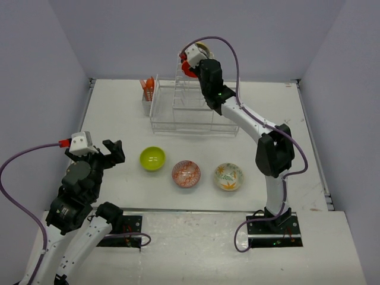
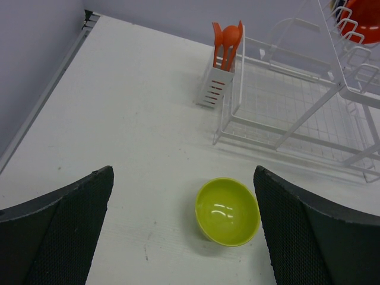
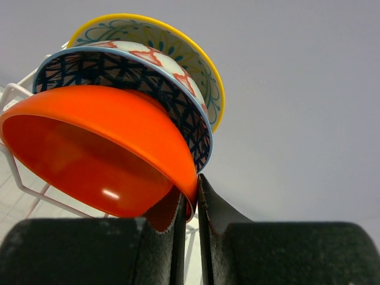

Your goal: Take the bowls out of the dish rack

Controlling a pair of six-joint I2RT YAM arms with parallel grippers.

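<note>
The blue patterned bowl seemingly half-hides the yellow-rimmed bowl.

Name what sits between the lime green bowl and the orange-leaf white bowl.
The round red-white patterned bowl, touching neither; the top external view shows it.

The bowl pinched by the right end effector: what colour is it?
A plain orange bowl, clearest in the right wrist view.
</note>
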